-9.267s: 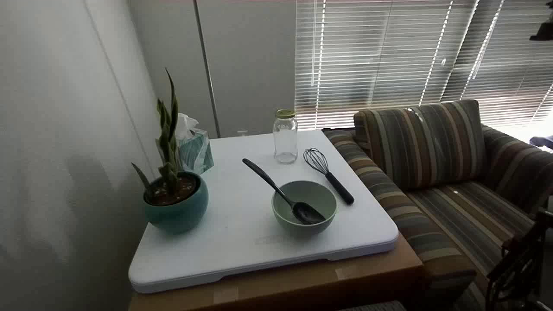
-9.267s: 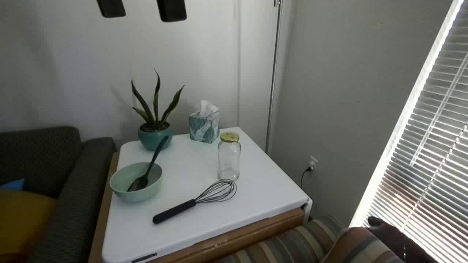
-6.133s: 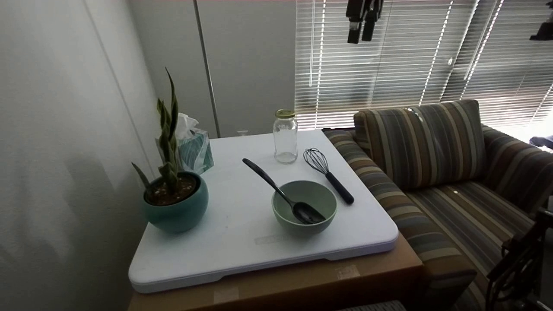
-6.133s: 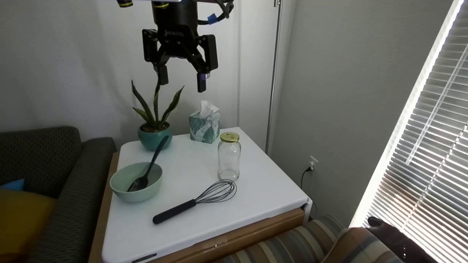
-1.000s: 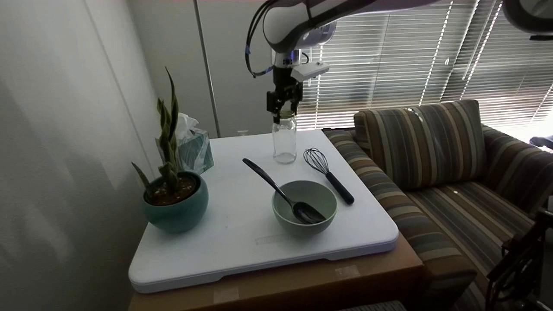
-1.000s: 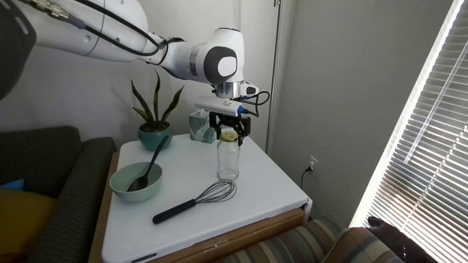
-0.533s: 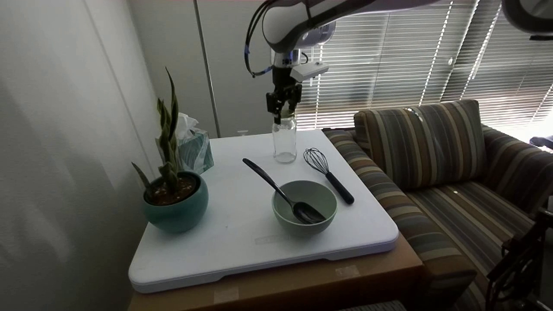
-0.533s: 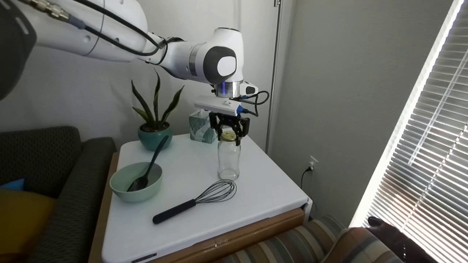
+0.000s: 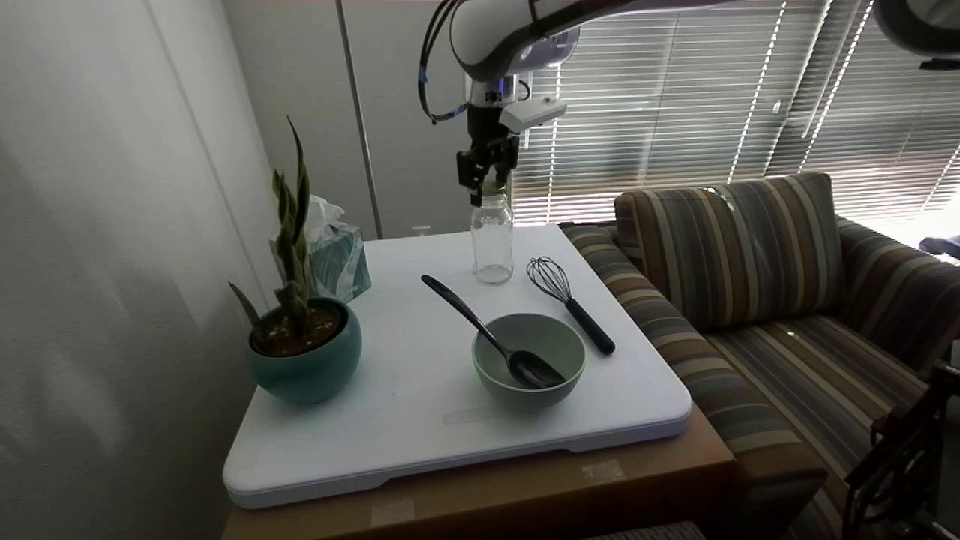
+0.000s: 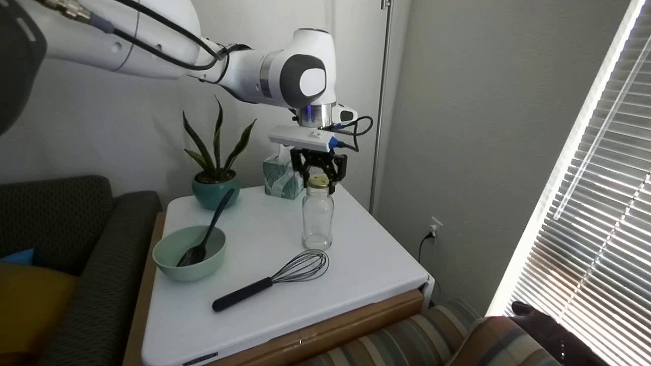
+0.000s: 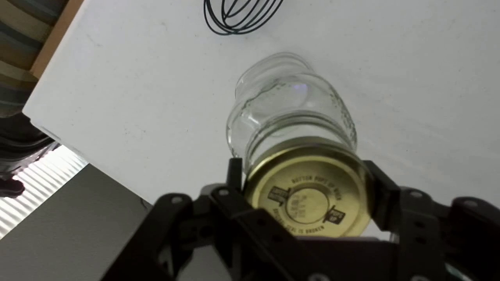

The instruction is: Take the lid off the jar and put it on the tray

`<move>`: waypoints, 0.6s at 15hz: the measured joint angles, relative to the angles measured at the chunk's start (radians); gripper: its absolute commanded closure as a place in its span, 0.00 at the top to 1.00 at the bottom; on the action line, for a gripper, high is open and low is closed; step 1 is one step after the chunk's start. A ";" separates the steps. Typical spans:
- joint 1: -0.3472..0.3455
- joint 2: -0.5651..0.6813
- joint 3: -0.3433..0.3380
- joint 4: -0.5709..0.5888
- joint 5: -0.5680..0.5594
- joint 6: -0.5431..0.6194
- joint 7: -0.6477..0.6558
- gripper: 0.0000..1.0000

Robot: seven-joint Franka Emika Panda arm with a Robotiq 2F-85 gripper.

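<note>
The gold lid (image 11: 308, 205) is pinched at its sides between the two black fingers of my gripper (image 11: 306, 171), seen from above in the wrist view. The clear glass jar (image 10: 318, 218) stands upright on the white tray (image 10: 254, 223). In an exterior view the lid (image 10: 319, 180) sits a little higher than the jar's shoulder, with clear glass rim showing below it. Whether it is wholly free of the rim is hard to tell. My gripper (image 9: 491, 192) is directly above the jar (image 9: 492, 244) in both exterior views.
A whisk (image 10: 272, 282) lies close to the jar. A pale green bowl (image 9: 529, 360) holds a black spoon (image 9: 480, 326). The tissue box (image 10: 282, 178) and potted plant (image 9: 304, 349) stand along the wall side. A striped armchair (image 9: 750, 285) borders the tray.
Over the last second my fingers closed onto the lid. Since half a second ago gripper and lid have risen slightly, while the jar's base has stayed in place on the tray.
</note>
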 measured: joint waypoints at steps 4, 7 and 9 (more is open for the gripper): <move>0.016 -0.025 -0.004 0.016 -0.019 -0.001 -0.007 0.47; 0.046 -0.046 -0.003 0.020 -0.025 -0.008 -0.044 0.47; 0.074 -0.048 0.003 0.020 -0.025 -0.022 -0.078 0.47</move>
